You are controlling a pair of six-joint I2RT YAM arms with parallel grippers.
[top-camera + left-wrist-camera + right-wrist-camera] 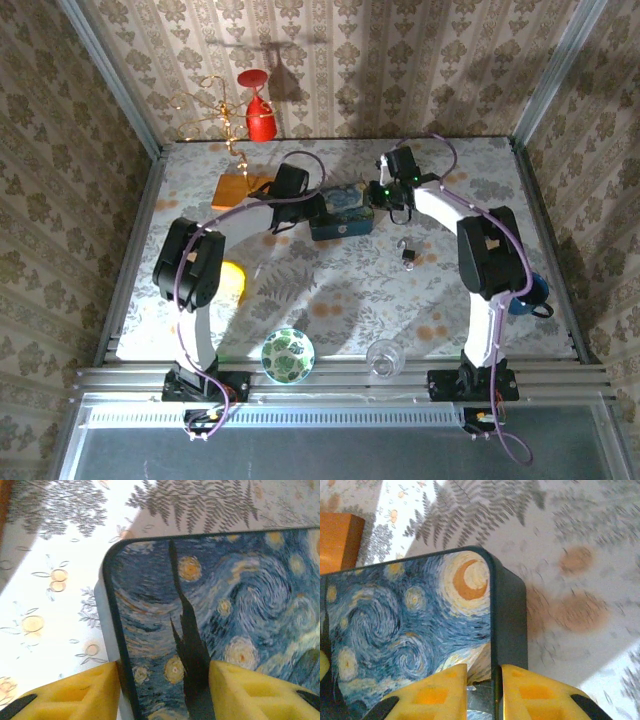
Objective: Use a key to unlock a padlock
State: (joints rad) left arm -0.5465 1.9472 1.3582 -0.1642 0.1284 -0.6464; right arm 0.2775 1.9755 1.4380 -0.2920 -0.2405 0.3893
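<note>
A blue painted tin [342, 212] lies at the middle back of the table, with both grippers at it. My left gripper [318, 208] is open at the tin's left end [150, 630]: one yellow finger stands outside the wall, the other [250, 690] over the lid. My right gripper [484, 690] is nearly shut on the tin's right rim [496, 645], and silvery metal shows in the gap. The small black padlock [405, 252] lies on the cloth in front of the right gripper [378, 200], apart from both. The key is too small to make out.
An orange wooden block [240, 188] sits left of the tin, and a red glass [259, 105] stands at the back. A yellow object [232, 280], a patterned bowl [288, 354], a clear glass [385, 358] and a blue mug [528, 295] lie nearer the front.
</note>
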